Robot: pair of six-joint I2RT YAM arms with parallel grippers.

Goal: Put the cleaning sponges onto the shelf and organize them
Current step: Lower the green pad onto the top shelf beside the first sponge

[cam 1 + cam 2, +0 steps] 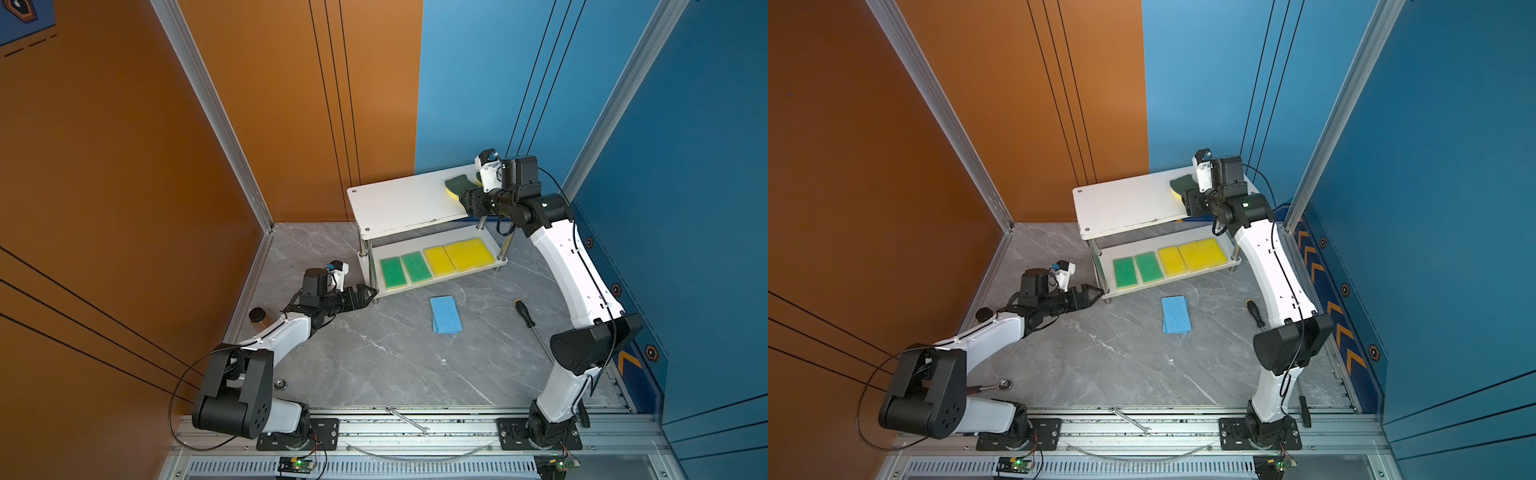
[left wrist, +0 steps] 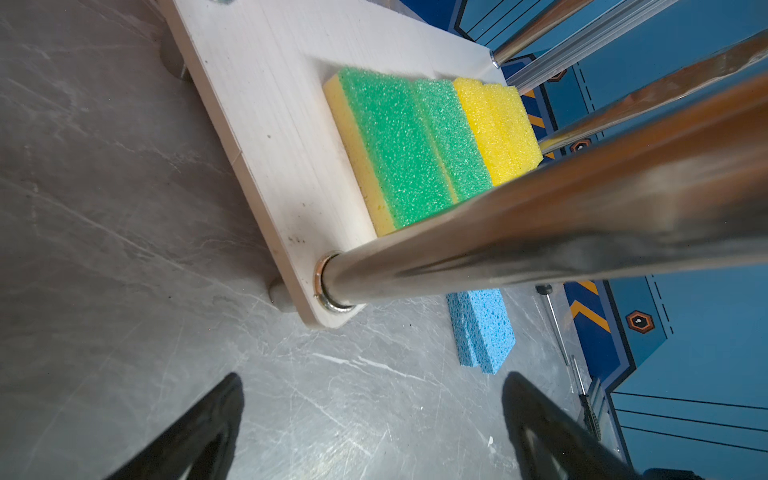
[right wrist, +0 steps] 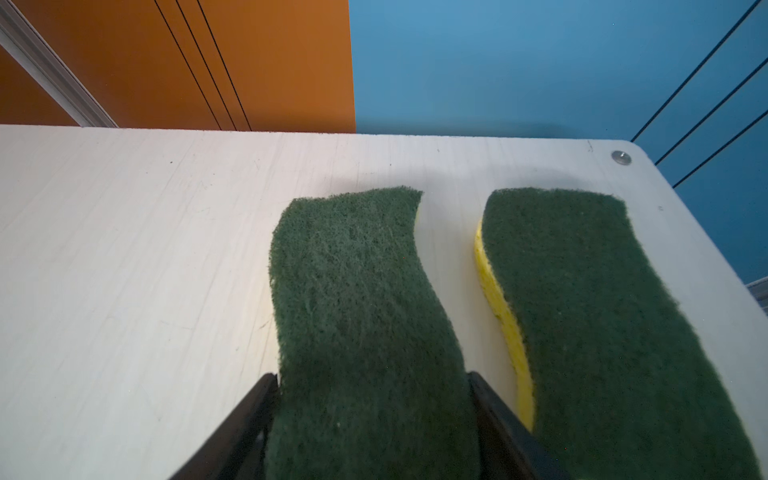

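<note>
Front rail: alu profile across near edge; both arm bases bolted on; wrench lies on it.
Table top: grey marble-look slab, white veins, matt sheen.
Light blue sponges: two, one overlapping the other, flat on table top at mid-field, apart from shelf.
Screwdriver: black/yellow handle, on table top to right of blue pair, near R arm.
L gripper: low over table top, just beside shelf's near-left corner post; jaws wide, nothing between.
Shelf: two-tier, white boards, chrome posts, stands at rear of table top.
Lower board: bare strip at left end; two green-on-yellow sponges, then yellow sponges, one flat row, edges touching.
Upper board: mostly bare; at right end, wavy sponge and 2nd wavy sponge, dk green side up, side by side w/ narrow gap.
R gripper: at upper board's right end; jaws flank wavy sponge, close against both long edges; whether they press it cannot be told.
Walls: orange panels left and rear-left; blue panels rear-right and right; alu corner posts; thin black lines on panels.
</note>
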